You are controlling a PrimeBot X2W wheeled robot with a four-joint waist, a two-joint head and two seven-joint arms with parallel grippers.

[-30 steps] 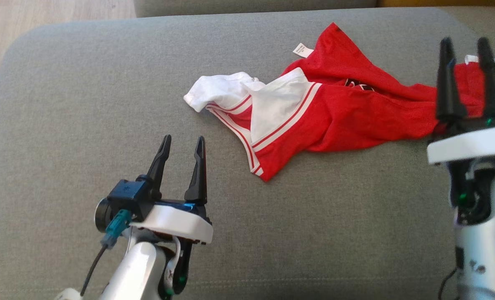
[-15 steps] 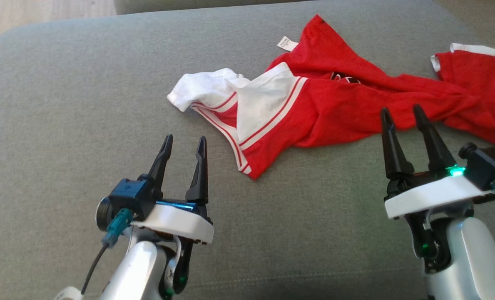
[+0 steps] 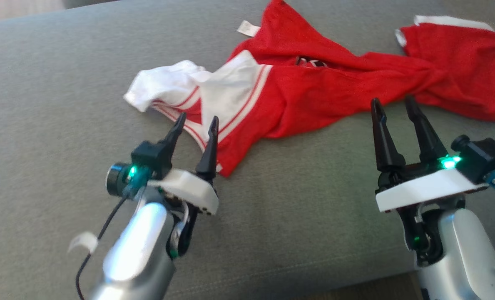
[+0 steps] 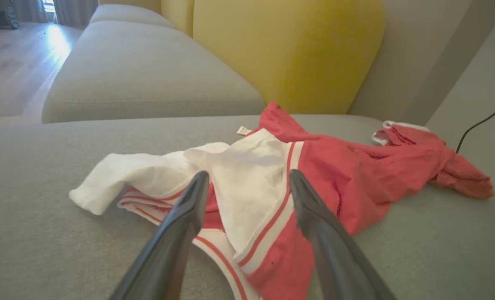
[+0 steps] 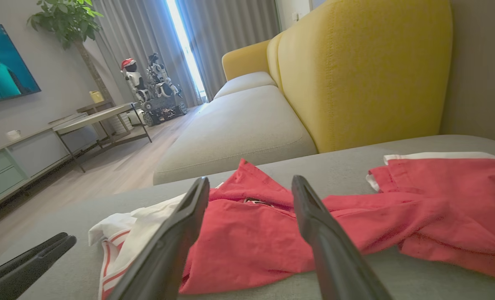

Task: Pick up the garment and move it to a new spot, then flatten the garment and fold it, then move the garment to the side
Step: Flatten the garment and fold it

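On the grey sofa (image 3: 43, 83) before us the red-and-white garment (image 3: 314, 91) lies crumpled, stretched from the middle out to our right. Our left fingers (image 3: 210, 143) stand open and empty, tips by its striped near corner. Our right fingers (image 3: 382, 133) stand open and empty, tips just short of its red near edge. Behind it rises a yellow backrest (image 4: 289, 54).

No writing can be read. A small white fabric tag (image 3: 247, 28) at the far edge of the crumpled red and white jersey garment (image 3: 334, 91) carries print too small to make out. A dark and white printed mark (image 3: 312, 62) near the garment's middle is half hidden in a fold. Pale characters on the wall-mounted television screen (image 5: 1, 62), far left, are blurred.
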